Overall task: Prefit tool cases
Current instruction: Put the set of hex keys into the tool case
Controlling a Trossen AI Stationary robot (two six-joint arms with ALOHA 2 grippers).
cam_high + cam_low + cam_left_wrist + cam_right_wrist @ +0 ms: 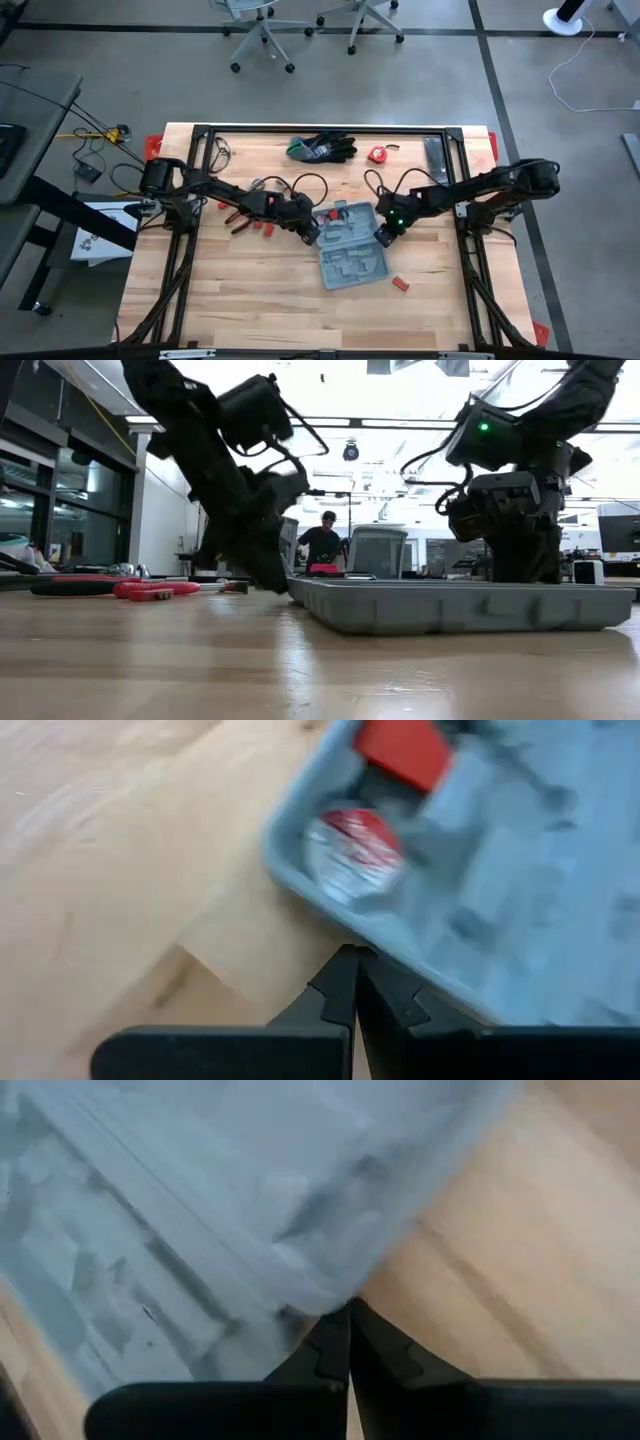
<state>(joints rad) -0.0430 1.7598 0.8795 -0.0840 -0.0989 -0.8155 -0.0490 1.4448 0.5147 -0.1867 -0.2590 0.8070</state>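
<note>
— Case [350,250] is laid open mid-bench, left gripper [312,233] and right gripper [384,232] beside its edges.
— Fingers are closed, empty. Edges should be nudged evenly, gently.

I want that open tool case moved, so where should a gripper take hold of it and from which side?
Probably the thin raised rim of the tool case, from above at a long edge. It lies open and flat, too wide to span. The left gripper and right gripper are shut beside it.
</note>
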